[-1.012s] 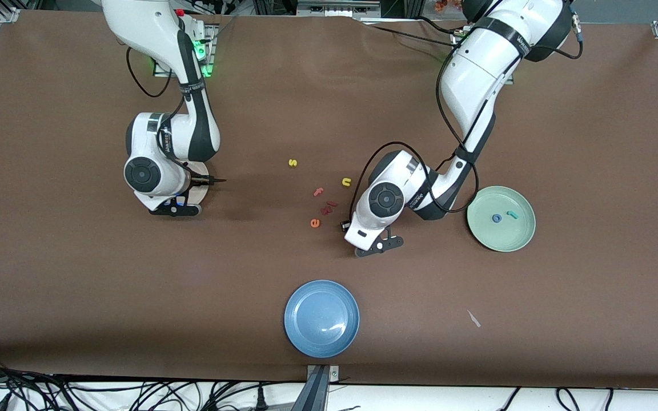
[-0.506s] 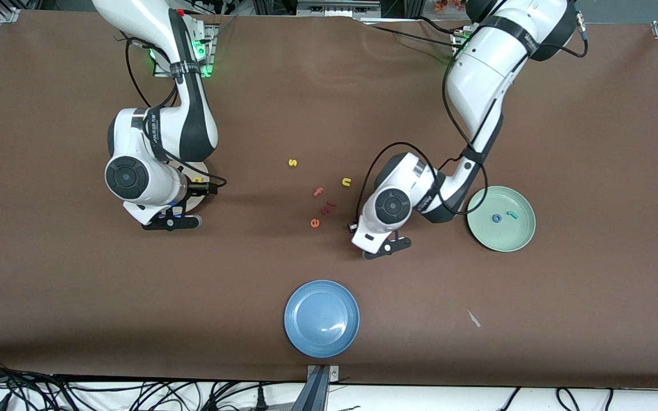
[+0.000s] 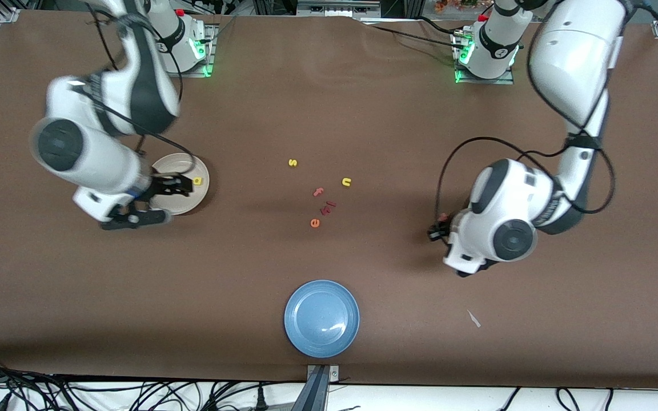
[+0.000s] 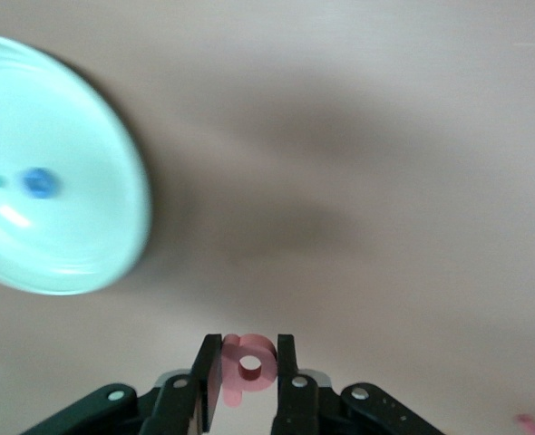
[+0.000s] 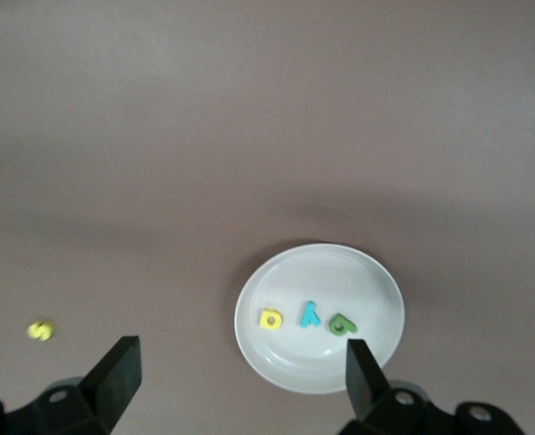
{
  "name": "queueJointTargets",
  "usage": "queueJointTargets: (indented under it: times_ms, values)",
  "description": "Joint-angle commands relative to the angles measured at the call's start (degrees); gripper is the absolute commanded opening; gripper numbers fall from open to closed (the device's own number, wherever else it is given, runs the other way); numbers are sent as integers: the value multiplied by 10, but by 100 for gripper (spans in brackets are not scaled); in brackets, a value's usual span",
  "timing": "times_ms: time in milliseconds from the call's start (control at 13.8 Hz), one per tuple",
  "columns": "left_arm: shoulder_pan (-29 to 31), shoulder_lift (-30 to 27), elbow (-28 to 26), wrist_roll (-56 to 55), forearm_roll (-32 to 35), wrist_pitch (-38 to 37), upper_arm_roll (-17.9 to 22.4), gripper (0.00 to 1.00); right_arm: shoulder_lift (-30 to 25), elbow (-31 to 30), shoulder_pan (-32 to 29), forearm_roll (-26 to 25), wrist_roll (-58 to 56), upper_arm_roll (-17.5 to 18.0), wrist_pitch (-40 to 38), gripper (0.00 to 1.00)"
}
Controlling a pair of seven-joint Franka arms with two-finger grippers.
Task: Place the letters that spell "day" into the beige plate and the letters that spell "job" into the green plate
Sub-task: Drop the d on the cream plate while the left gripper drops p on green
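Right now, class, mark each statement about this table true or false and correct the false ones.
1. The left gripper holds a pink letter. True.
2. The beige plate holds two letters. False: three lie in it, yellow a, teal y and green d.
3. The right gripper is shut on a letter. False: it is open and empty above the beige plate.
4. The blue plate holds no letters. True.
5. The blue o lies in the green plate. True.
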Motion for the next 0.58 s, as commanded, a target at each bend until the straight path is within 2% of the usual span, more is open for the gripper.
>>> queueJointTargets:
  times_ms: [0, 72, 289, 506]
  values:
    - [57, -32, -87, 69, -6, -4, -7, 0, -75, -13, -94, -53, -9, 82, -39, 100]
    - [73, -35, -108, 94, -5, -3, -6, 0, -91, -15, -121, -83, -11, 111, -44, 100]
    - [102, -34, -157, 126, 13, 29, -6, 0, -124, -20, -207, -94, -5, 211, -50, 100]
    - [119, -34, -207, 146, 29, 75, -6, 2, -129, -22, -250, -90, -1, 245, -48, 100]
